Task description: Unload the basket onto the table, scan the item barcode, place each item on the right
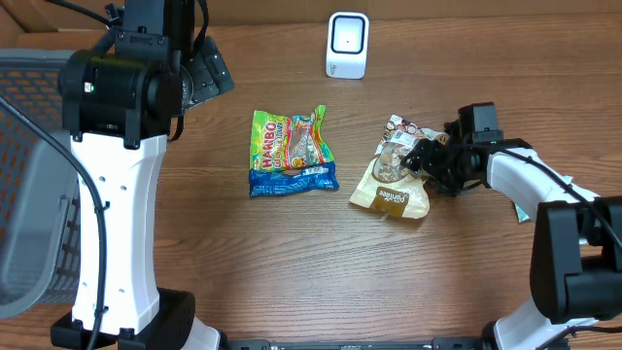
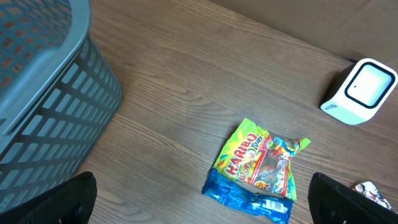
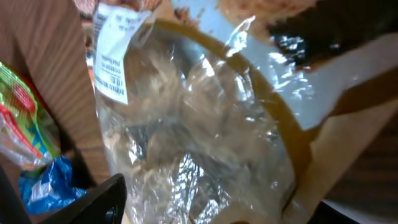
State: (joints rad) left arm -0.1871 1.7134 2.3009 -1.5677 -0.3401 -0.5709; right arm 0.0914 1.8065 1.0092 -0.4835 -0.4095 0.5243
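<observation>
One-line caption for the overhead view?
Right gripper at the tan snack bag, Haribo bag beside it, white scanner behind them.

Your overhead view is bright and evenly lit from above. The surface (image 1: 292, 253) carries only soft, short shadows beside the arms and no harsh glare. Your left wrist view is also well lit and sharp at its centre, while the basket (image 2: 50, 93) goes slightly soft toward the edge. Your right wrist view is the weak one. It sits too close and is blurred throughout, the clear bag (image 3: 199, 124) throws white glare near its top, and the label (image 3: 112, 56) print is unreadable.
</observation>
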